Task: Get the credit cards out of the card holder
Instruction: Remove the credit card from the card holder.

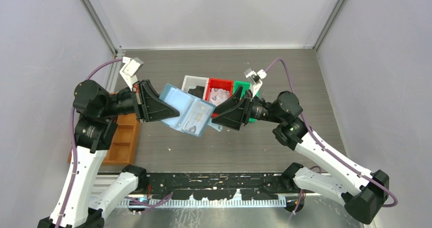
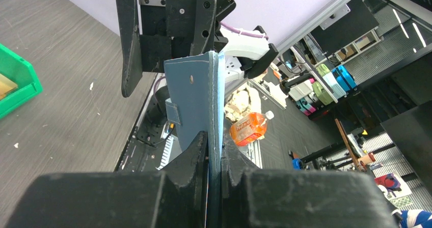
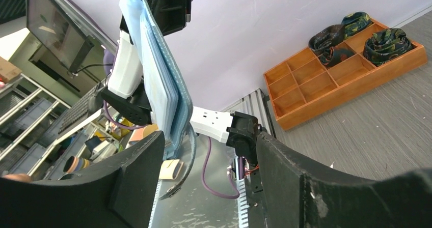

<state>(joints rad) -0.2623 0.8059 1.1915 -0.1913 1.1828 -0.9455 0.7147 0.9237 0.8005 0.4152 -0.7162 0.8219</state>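
- Between the two hands, up off the counter [image 1: 305, 85]: the card holder [image 1: 178, 108] is held open in the air, pale inside facing the top camera.
- left hand [image 1: 155, 108] is clamped on the holder edge nearest it. Its wrist view shows the fingers pinching the blue flap edge-on.
- right hand [image 1: 219, 115] has its jaws apart with nothing in them. The holder's far edge sits right at its fingertips, close to one finger in its wrist view.
- One silvery-grey credit card [image 1: 196, 120] shows in a slot on the half nearest the right hand. Can't tell if more sit behind it.
- Step in hand, my read: the right hand takes over the holder from the left.
  - Line the fingers up on the holder's edge.
  - Pinch flat and hold it.
  - The left hand has to hold firm until the right has gripped, then let go.
- Risk: the snap tab [image 1: 216, 127] hangs just under the right fingers.
- Beyond the right hand:
  - white bin [image 1: 187, 80] has a flat black thing in it.
  - red bin [image 1: 210, 85] has a pale patterned thing in it.
  - green bin [image 1: 240, 87] is mostly behind the arm, contents unclear.
- Under the left arm: orange-brown tray [image 1: 122, 141]. The right wrist view shows dark rolled items in a few end compartments.
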